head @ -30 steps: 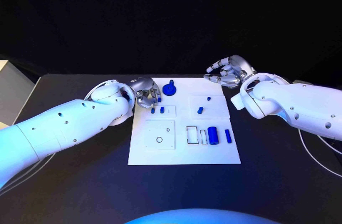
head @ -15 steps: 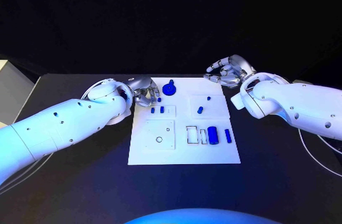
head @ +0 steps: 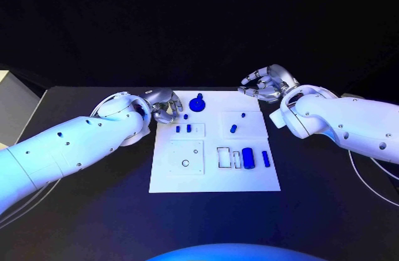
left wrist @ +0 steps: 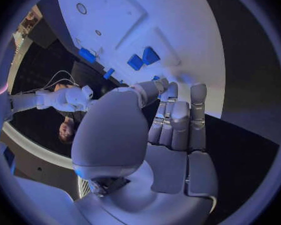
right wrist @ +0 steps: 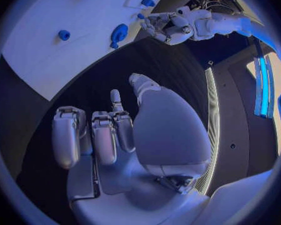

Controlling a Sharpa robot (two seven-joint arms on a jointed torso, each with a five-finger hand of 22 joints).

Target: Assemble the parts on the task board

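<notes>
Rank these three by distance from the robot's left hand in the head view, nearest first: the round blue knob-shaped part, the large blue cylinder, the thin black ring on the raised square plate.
Measured from the left hand:
1. Round blue knob-shaped part, at the board's far edge, just beside the hand.
2. Thin black ring, on the raised square plate, nearer the robot.
3. Large blue cylinder, towards the board's right side.

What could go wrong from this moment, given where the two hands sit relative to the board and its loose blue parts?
1. The left hand hovers at the task board's far left edge, close to small blue parts; a careless descent could knock them out of place.
2. The round blue part with a stem lies just beside that hand and might be bumped.
3. The right hand, fingers curled, sits off the board's far right corner; whether it could help quickly is doubtful.
</notes>
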